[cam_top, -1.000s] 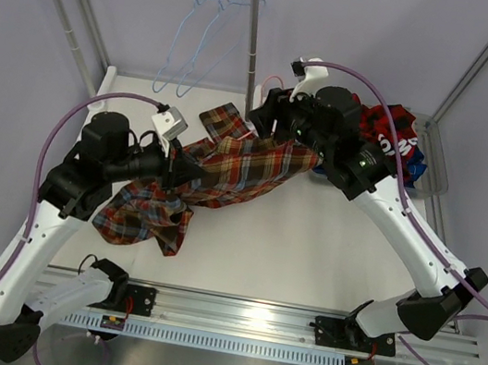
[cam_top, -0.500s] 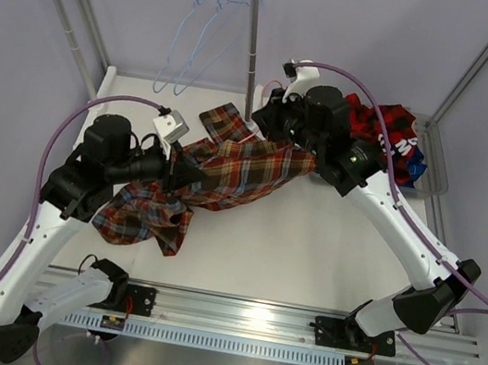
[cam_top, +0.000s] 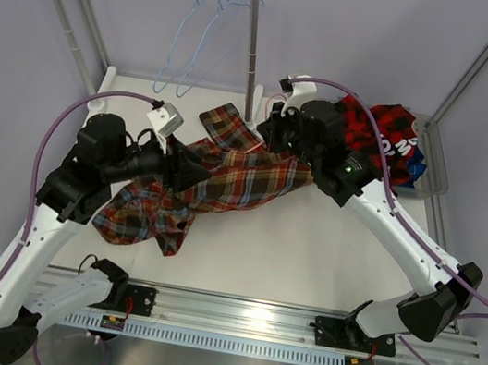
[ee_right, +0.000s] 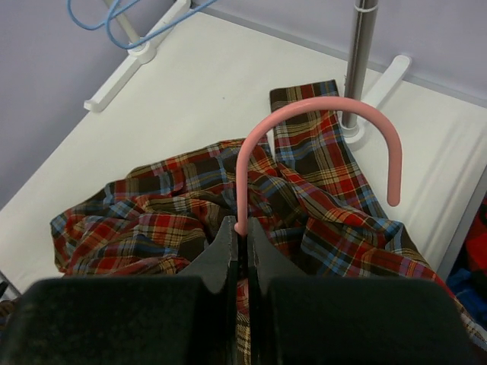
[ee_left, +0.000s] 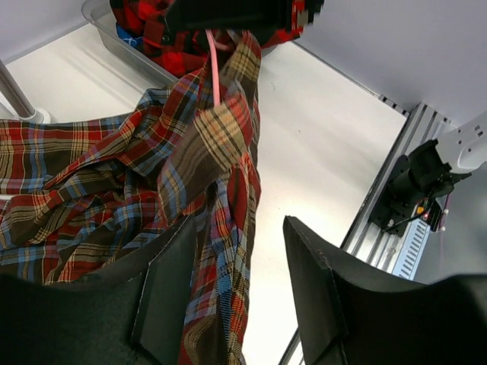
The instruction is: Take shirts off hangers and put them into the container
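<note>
Looking out from the near edge, I see the metal rail (cam_top: 295,327) where both arms are bolted, then bare white table (cam_top: 308,249) ahead of the right arm, the widest open stretch for moving. On the left half the brown shirt (cam_top: 226,175) is bunched up, its lower part spread on the table toward the near left and its collar end lifted toward the middle. My left gripper (ee_left: 237,228) has its fingers spread with shirt cloth hanging between them; whether either pad touches it I can't quite tell. Further in, the right gripper (ee_right: 242,236) has its fingers pressed together on the stem of the pink hanger (ee_right: 240,182), whose hook stands free above the cloth. The rack pole (cam_top: 252,53) rises just behind that gripper, so it is tight there. At the far right edge the bin (cam_top: 440,178) holds the red-and-black shirt (cam_top: 384,126) and the blue shirt (cam_top: 413,162). Two blue hangers (cam_top: 197,44) hang from the rack bar at the back. Pale walls (cam_top: 13,106) close in on both sides.
</note>
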{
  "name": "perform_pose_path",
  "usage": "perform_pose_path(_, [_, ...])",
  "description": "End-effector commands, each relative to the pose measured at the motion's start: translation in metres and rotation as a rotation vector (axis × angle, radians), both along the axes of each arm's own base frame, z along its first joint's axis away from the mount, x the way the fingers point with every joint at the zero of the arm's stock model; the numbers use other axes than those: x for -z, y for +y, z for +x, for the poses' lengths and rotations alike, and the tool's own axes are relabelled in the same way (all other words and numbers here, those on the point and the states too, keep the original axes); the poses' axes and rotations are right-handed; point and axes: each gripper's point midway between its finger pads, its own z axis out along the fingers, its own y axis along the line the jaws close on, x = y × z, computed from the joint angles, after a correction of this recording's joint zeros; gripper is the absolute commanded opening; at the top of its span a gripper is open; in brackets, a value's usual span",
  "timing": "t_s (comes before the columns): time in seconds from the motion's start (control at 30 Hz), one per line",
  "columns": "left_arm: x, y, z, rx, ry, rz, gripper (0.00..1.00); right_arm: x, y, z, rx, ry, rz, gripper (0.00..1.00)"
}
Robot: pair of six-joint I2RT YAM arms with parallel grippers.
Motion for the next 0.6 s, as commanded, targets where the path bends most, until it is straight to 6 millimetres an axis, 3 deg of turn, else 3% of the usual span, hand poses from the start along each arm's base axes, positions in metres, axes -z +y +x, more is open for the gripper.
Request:
perform_pose_path(0.0, [-0.042,-0.002,0.011,-0.043,-0.076,-0.072,0.54,-0.035,-0.006,-0.004,0.036,-0.141,0.033,0.00])
perform_pose_path(0.13, [-0.035,-0.024,0.029,-0.019,0.001,-0.057,0.54,-0.033,-0.007,-0.005,0.051,-0.170,0.016,0.00])
perform_pose_path(0.3, [-0.030,-0.052,0.037,0.001,0.022,-0.024,0.51,-0.032,-0.012,-0.004,0.078,-0.190,-0.007,0.00])
perform_pose_path(0.57, [-0.009,-0.060,0.053,-0.043,0.054,0.031,0.45,-0.037,-0.014,-0.008,0.075,-0.207,-0.005,0.00])
